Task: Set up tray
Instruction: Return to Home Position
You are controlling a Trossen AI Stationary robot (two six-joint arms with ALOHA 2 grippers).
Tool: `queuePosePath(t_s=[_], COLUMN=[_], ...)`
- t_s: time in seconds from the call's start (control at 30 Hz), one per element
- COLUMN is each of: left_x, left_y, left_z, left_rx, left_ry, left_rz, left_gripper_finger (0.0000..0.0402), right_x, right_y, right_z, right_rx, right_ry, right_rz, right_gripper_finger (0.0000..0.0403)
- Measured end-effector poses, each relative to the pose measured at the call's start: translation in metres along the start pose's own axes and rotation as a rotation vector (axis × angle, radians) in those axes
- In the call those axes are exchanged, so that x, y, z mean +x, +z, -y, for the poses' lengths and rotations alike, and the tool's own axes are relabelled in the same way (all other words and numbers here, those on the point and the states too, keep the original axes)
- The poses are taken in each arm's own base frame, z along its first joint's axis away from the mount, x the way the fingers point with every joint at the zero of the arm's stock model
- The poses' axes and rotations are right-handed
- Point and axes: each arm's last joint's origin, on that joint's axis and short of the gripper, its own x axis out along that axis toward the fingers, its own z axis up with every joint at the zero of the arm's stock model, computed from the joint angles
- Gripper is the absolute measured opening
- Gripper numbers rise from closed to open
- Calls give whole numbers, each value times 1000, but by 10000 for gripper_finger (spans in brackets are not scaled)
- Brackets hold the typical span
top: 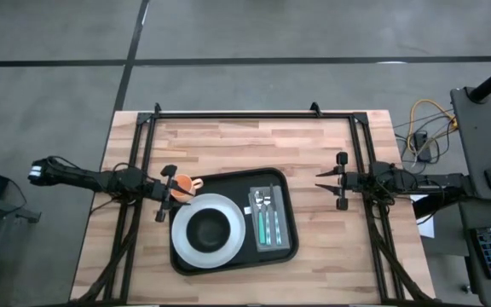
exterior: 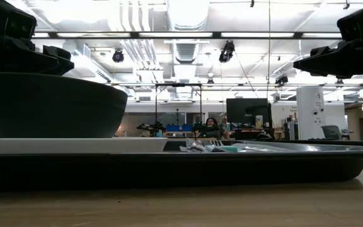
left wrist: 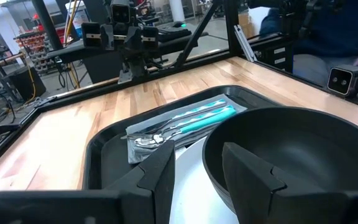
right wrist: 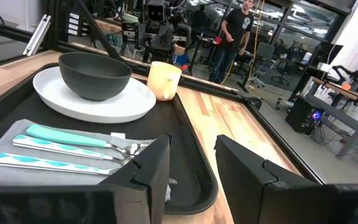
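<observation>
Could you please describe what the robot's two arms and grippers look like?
Both the left arm and the right arm are slim, dark and jointed; the left shows a white band near its base. The left gripper and right gripper each have two matte black, angular, wedge-shaped fingers on a short crossbar.

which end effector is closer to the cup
Left. The left end effector is right beside the cup, at a corner of the tray. The right end effector is beyond the tray's opposite side, well apart from the cup.
</observation>
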Motion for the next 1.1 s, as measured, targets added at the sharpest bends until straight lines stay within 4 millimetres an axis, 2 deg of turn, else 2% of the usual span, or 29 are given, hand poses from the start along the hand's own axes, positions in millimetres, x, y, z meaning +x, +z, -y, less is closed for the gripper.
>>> queuePosePath(t_s=[0.3, 1.1], left_x=[0, 0], left_y=[0, 0], left_z=[0, 0], left_rx=[0, 0], left_ry=[0, 0], left_rz=[0, 0], left_gripper_finger=[116, 116], right_x=[0, 0], right_y=[0, 0], right_z=[0, 0], right_rx=[0, 0], right_ry=[0, -1], right_rz=[1, 2], right_gripper_finger=[126, 114])
